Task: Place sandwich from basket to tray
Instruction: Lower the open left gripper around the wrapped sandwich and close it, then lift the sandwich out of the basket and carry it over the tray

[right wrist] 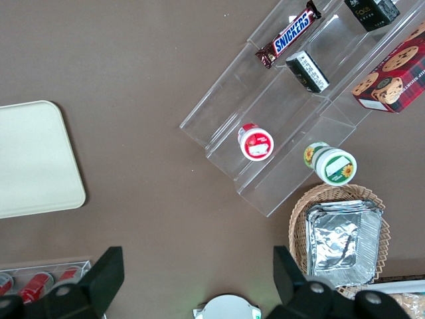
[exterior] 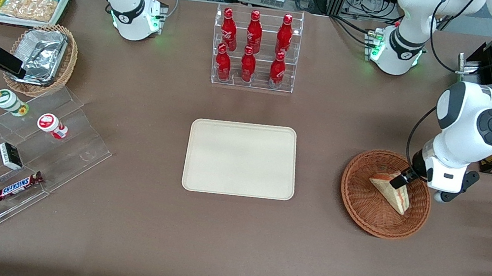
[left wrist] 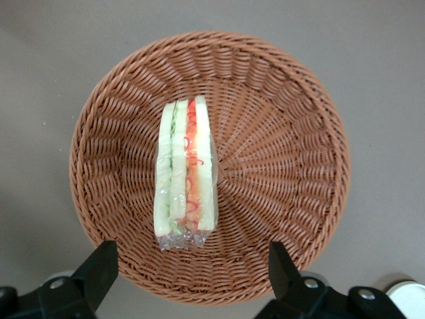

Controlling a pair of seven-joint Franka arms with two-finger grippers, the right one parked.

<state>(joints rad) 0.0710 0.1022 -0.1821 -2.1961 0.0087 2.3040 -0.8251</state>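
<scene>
Brown table: tray [exterior: 242, 159] bare at centre, sandwich [left wrist: 184, 174] lying in basket [left wrist: 279, 166] toward working arm's end, end effector [left wrist: 189, 266] hovering directly above, fingers spread wide, wedge's long axis crossing the finger line.

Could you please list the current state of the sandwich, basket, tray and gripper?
Sandwich: wrapped, lying in the basket, not gripped.
Basket: upright on the table, holding only the sandwich.
Tray: flat on the table, nothing on it.
Gripper: open, above the basket, fingers apart and touching nothing.
</scene>
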